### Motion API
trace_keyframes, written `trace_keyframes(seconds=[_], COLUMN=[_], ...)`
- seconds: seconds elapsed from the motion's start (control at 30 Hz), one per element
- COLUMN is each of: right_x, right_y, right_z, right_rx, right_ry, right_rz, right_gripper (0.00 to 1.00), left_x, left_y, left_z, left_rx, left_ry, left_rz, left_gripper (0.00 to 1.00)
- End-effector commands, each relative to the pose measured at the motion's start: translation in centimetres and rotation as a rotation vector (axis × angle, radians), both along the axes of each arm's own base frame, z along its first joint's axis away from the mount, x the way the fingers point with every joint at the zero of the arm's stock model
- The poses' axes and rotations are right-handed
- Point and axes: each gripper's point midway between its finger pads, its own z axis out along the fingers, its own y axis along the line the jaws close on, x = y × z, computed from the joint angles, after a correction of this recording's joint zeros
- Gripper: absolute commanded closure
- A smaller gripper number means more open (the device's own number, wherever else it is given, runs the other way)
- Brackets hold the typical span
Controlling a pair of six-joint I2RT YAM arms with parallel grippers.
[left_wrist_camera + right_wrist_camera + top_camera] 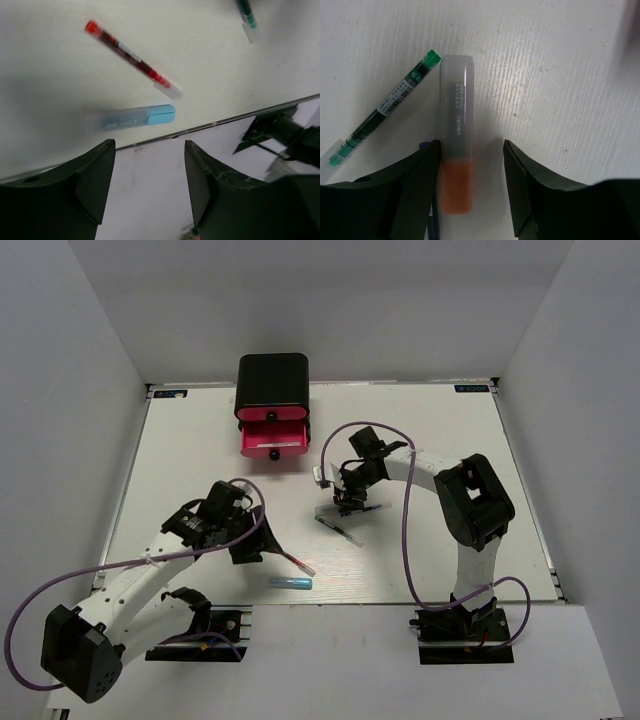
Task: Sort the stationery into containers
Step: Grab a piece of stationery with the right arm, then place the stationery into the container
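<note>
The black cabinet stands at the back with a pink-red drawer pulled out. My right gripper is open and low over the table, straddling an orange-tipped marker; the left finger sits against it and the right finger stands apart. A green pen lies just left of it, and a thin dark pen peeks out by the left finger. My left gripper is open and empty above the table's front edge. A light blue marker and a thin red pen lie just ahead of it.
The white board ends at a front edge, with the arm bases just in front of it. White walls close in the left, right and back sides. The black mount of the right arm shows at the right of the left wrist view.
</note>
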Motion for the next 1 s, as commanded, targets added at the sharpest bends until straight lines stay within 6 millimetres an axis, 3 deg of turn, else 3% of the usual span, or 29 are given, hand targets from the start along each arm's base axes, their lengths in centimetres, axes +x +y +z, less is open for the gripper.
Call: trace_keyframes(seconds=[0.0, 0.2, 0.27, 0.37, 0.47, 0.5, 0.57, 0.6, 0.67, 0.7, 0.77, 0.93, 0.97], right_x=[0.4, -0.1, -0.1, 0.2, 1.5, 2.1, 3.1, 3.7, 4.5, 5.0, 5.7, 8.0, 8.4], right_y=[0.7, 0.6, 0.6, 1.2, 2.6, 3.2, 3.9, 4.4, 4.9, 5.2, 5.6, 7.0, 7.3], right_z=[0.4, 0.5, 0.7, 2.6, 6.1, 7.8, 10.4, 11.7, 13.8, 14.9, 16.0, 18.9, 19.0], right_rx=[0.006, 0.022, 0.027, 0.072, 0.165, 0.204, 0.257, 0.282, 0.32, 0.34, 0.355, 0.405, 0.411], right_ry=[0.002, 0.019, 0.016, -0.013, -0.089, -0.128, -0.163, -0.191, -0.219, -0.245, -0.267, -0.333, -0.333], right_rz=[-0.002, 0.012, 0.014, 0.019, -0.001, -0.004, -0.03, -0.035, -0.056, -0.058, -0.078, -0.101, -0.11], right_gripper=[0.43, 0.82, 0.91, 0.94, 0.97, 0.98, 0.98, 0.98, 0.98, 0.98, 0.98, 0.98, 0.97], left_x=[-1.5, -1.8, -2.1, -1.9, 1.6, 3.8, 6.2, 8.7, 11.1, 12.9, 14.7, 19.0, 19.4], left_y=[-0.8, -1.1, -1.1, -1.2, -1.2, -1.2, -1.1, -1.4, -1.0, -1.5, -1.2, -0.3, -0.2], left_z=[0.6, 1.2, 0.9, 0.7, 1.7, 2.3, 2.6, 3.5, 3.5, 4.6, 4.6, 3.1, 1.7], left_rx=[-0.105, -0.155, -0.135, -0.124, -0.14, -0.145, -0.144, -0.178, -0.167, -0.201, -0.139, 0.025, 0.061], left_ry=[0.162, 0.265, 0.309, 0.337, 0.182, 0.085, -0.031, -0.144, -0.284, -0.378, -0.506, -0.61, -0.596], left_rz=[0.205, 0.35, 0.36, 0.38, 0.436, 0.458, 0.453, 0.467, 0.46, 0.454, 0.402, 0.353, 0.344], left_gripper=[0.33, 0.29, 0.28, 0.26, 0.26, 0.28, 0.31, 0.32, 0.35, 0.35, 0.31, 0.24, 0.24])
